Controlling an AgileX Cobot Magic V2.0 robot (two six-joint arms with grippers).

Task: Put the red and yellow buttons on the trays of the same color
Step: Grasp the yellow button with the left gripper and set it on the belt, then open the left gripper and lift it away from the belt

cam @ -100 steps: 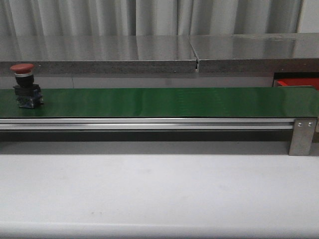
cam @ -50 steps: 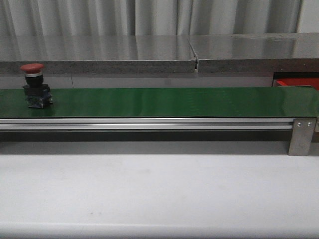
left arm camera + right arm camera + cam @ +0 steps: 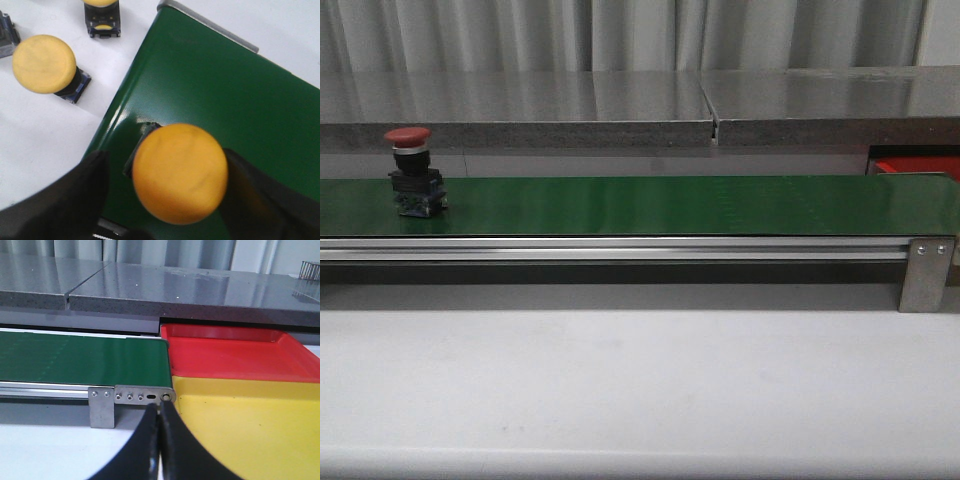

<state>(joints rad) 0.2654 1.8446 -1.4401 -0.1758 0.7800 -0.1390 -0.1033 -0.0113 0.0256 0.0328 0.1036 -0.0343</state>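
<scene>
Left pincer: open around a yellow button [image 3: 180, 172], a dark finger [image 3: 75, 195] on each flank, just over the near end of the green belt [image 3: 225, 100]
Right pincer: its black tips [image 3: 160, 440] are pressed together with nothing between them, low in front of the belt's end bracket [image 3: 102, 405]
Desk: pale and bare-looking in the front view [image 3: 640, 380]; in the left wrist view two more yellow buttons stand on it beside the belt, one whole [image 3: 45, 64] and one cut by the frame edge [image 3: 102, 17]
Yellow tray: just past the right pincer [image 3: 250, 425], at the belt's end
Red tray: touching the yellow tray's far side [image 3: 225, 352]; only a corner shows in the front view
Red button: upright on the belt toward its left end [image 3: 412, 170], dark base down, red cap up, well apart from both trays
Back: a grey counter [image 3: 620, 105] runs behind the belt, with pale curtains [image 3: 620, 30] beyond
</scene>
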